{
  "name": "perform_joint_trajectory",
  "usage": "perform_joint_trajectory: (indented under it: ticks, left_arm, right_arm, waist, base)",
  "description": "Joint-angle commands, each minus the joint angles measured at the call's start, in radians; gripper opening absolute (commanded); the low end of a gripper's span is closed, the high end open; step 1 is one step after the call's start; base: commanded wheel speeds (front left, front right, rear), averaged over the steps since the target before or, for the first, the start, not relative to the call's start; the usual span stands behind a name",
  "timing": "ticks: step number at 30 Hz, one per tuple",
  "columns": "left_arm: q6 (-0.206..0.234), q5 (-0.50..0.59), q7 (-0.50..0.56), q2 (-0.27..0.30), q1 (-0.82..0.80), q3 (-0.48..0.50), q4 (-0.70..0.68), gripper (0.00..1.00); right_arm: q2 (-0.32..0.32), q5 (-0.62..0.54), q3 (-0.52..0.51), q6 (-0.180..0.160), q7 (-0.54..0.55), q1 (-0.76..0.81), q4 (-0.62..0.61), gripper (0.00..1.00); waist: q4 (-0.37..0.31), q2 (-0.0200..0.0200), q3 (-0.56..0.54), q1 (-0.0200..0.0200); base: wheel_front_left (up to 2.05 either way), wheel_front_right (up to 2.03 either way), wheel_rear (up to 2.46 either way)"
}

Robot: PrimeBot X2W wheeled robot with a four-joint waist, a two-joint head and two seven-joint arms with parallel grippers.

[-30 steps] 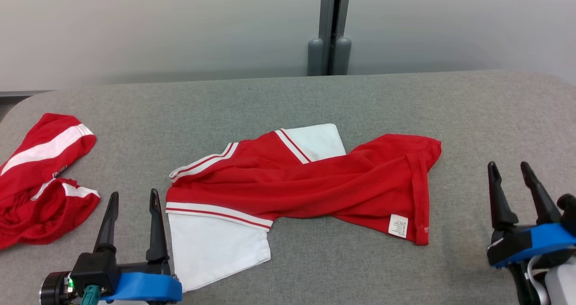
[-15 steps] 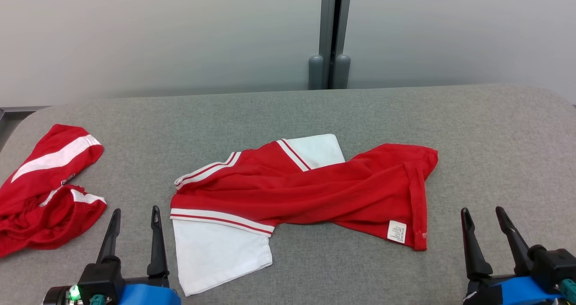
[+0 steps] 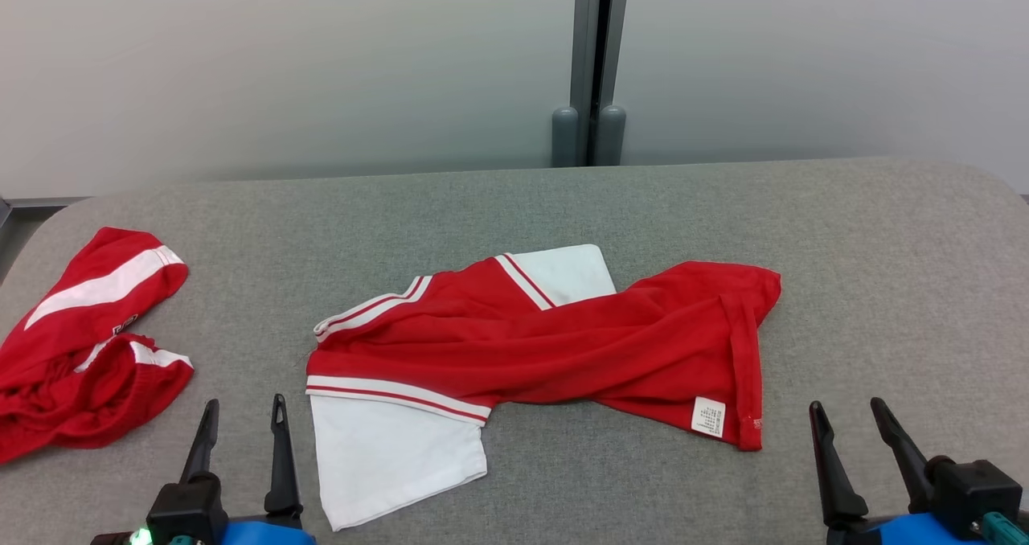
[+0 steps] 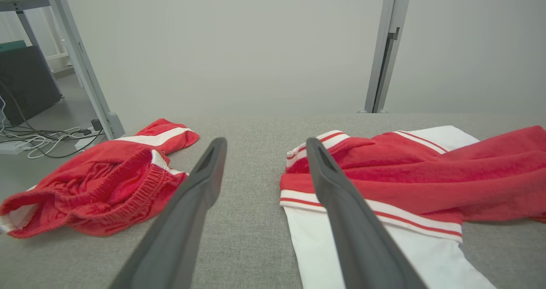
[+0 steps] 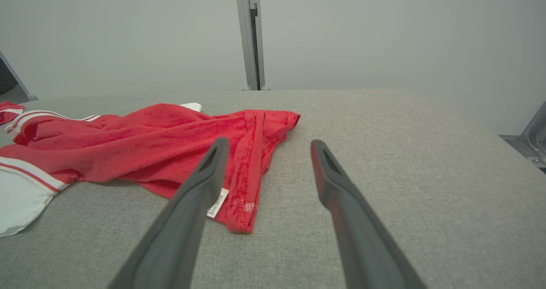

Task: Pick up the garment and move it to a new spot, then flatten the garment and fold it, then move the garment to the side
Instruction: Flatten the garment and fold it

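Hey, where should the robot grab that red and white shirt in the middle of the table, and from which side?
Probably by its two near ends, coming in low from the robot's side: the white sleeve for the open left gripper, the red hem corner beside the label for the open right gripper. Both lie flat and free; the shirt twists in between.

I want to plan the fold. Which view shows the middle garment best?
The head view: the whole garment lies there, every edge visible. The left wrist view gives its white sleeve end, the right wrist view its red hem with the label.
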Motion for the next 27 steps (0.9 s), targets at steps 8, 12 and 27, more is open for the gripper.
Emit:
perform_joint_trajectory:
  ticks: [8,12,27]
  left_arm:
    - [-0.014,-0.031,0.001,-0.006,-0.028,-0.040,0.093,1.00]
    - [-0.018,-0.042,0.001,-0.009,-0.041,-0.053,0.154,1.00]
    - [-0.046,-0.095,-0.003,-0.019,-0.127,-0.109,0.401,1.00]
  right_arm:
    - [0.001,-0.034,0.048,0.000,0.003,-0.046,0.092,1.00]
    - [0.001,-0.053,0.073,0.000,-0.003,-0.088,0.162,1.00]
    - [-0.002,-0.080,0.109,0.000,-0.094,-0.284,0.509,1.00]
  waist:
    - [0.001,0.0000,0.018,0.0001]
    - [0.001,0.0000,0.035,0.0001]
    - [0.009,0.0000,0.095,0.0001]
  base:
    - [0.00,0.00,0.00]
    - [0.00,0.00,0.00]
    - [0.00,0.00,0.00]
